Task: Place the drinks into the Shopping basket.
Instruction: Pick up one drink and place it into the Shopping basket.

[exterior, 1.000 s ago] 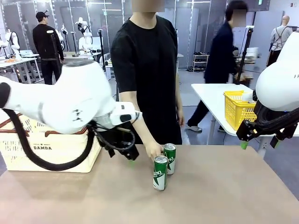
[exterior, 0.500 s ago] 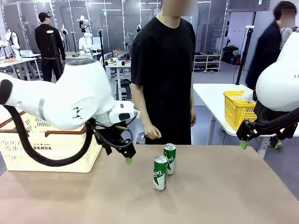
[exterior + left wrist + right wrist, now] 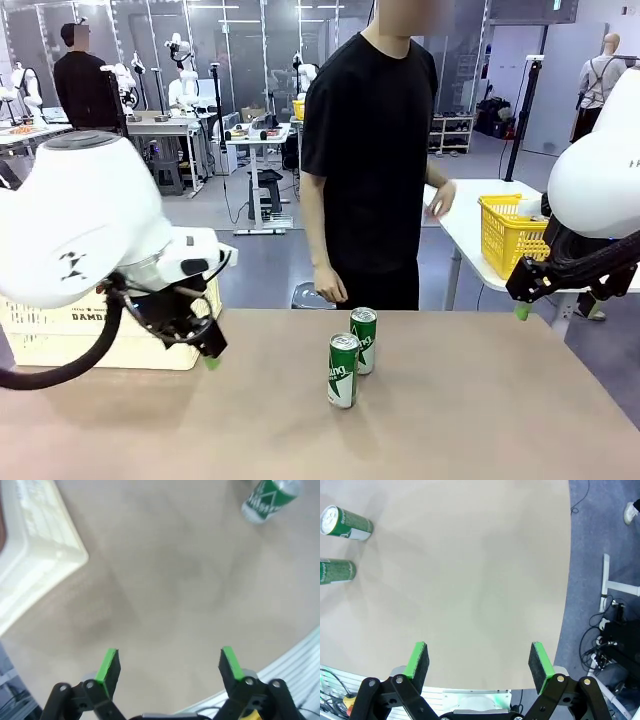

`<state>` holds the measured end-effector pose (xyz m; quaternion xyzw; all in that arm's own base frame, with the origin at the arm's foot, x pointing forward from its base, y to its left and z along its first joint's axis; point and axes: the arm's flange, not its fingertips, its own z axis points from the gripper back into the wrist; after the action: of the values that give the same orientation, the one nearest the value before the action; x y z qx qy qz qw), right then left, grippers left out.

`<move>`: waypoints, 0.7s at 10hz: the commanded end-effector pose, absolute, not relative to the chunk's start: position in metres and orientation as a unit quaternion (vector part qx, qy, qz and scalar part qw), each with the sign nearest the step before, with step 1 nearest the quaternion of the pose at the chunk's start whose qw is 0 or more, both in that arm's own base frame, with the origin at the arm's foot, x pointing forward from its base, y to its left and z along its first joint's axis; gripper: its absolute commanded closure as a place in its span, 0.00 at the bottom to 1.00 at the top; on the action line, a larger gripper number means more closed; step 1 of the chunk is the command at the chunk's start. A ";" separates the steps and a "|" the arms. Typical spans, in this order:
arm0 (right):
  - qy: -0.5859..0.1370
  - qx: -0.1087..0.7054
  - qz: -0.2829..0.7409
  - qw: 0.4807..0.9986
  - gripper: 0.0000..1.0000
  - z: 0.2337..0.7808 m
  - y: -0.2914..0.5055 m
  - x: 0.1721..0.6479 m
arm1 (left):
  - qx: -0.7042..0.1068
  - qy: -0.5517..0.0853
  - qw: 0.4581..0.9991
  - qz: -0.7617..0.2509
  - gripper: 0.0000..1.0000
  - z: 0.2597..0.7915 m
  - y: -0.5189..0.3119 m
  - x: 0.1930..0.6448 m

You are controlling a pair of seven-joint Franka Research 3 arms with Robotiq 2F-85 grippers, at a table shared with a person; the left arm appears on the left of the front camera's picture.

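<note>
Green pads (image 3: 111, 662) of the left claw (image 3: 170, 666) are spread wide with nothing between them. They are held over bare tabletop (image 3: 175, 580) just beside a corner of the Shopping basket (image 3: 30, 555) and well apart from the drinks. The right claw (image 3: 479, 662) is likewise spread and empty near the tabletop's right edge. Two green cans, the near can (image 3: 343, 370) and the far can (image 3: 363, 340), are stood upright close together at mid-table. A finger slid between them could likely topple the slim neighbour. A person's hand (image 3: 328, 290) is hung just behind them, so a reach might be met by it. A can carried too low could be struck on the basket's rim.
</note>
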<state>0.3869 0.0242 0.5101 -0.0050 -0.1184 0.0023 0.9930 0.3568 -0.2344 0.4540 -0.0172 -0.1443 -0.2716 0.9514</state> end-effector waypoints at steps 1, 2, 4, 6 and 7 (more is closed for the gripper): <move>-0.119 -0.007 0.003 0.993 0.00 0.511 0.022 0.387 | -0.021 -0.135 0.951 -0.277 0.00 0.450 -0.220 0.343; -0.119 -0.007 0.003 0.993 0.00 0.511 0.022 0.387 | -0.019 -0.132 0.952 -0.275 0.00 0.447 -0.217 0.343; -0.119 -0.007 0.003 0.993 0.00 0.511 0.022 0.387 | -0.019 -0.128 0.952 -0.278 0.00 0.446 -0.220 0.344; -0.119 -0.007 0.003 0.993 0.00 0.511 0.022 0.387 | -0.019 -0.125 0.951 -0.281 0.00 0.444 -0.230 0.352; -0.119 -0.007 0.003 0.993 0.00 0.511 0.022 0.387 | -0.022 -0.129 0.949 -0.288 0.00 0.445 -0.244 0.359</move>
<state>0.3869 0.0242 0.5101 -0.0050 -0.1184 0.0023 0.9930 0.3483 -0.2293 0.4423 -0.0148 -0.1338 -0.2789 0.9508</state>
